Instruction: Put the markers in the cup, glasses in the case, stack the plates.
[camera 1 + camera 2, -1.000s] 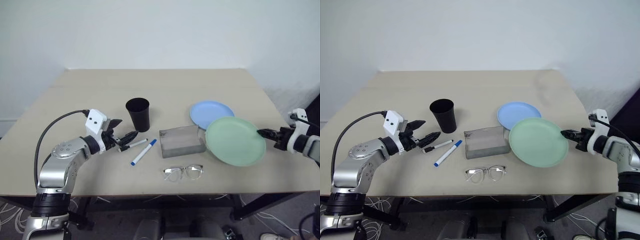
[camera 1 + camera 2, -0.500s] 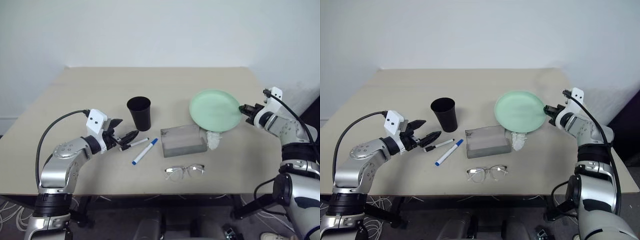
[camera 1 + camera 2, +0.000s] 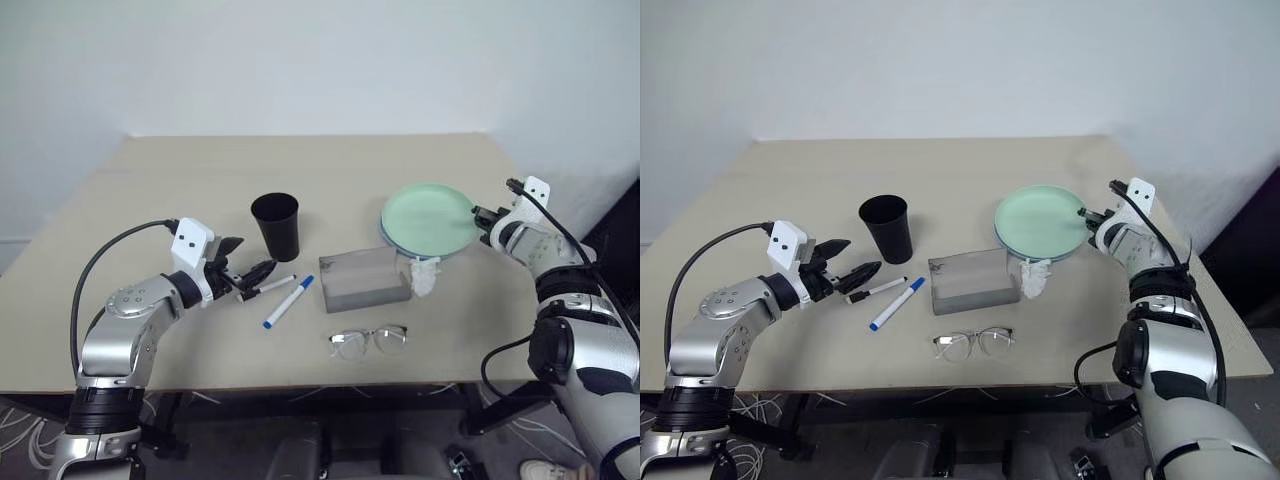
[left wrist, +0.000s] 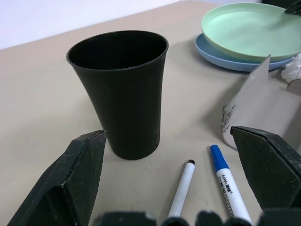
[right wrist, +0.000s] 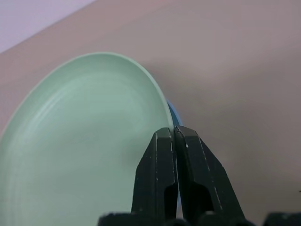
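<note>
The mint green plate [image 3: 428, 218] lies level on top of the light blue plate [image 3: 398, 244], of which just a rim shows. My right gripper [image 3: 481, 213] is shut on the green plate's right rim [image 5: 155, 101]. The black cup [image 3: 277, 226] stands upright left of centre. Two markers lie in front of it, one black-capped [image 3: 272, 285] and one blue-capped [image 3: 288, 303]. My left gripper [image 3: 250, 261] hovers open just left of the black-capped marker, holding nothing. The grey case [image 3: 365, 280] lies open at the centre. In front of it the glasses [image 3: 368, 341] rest unfolded.
A crumpled white tissue [image 3: 425, 276] lies between the case and the plates. The table's right edge [image 3: 560, 290] runs close behind my right arm. Bare tabletop stretches behind the cup and along the front left.
My right gripper carried the green plate from the table's front right back and leftward, over the blue plate, and lowered it level onto it, baring the tissue. The left arm stayed still.
</note>
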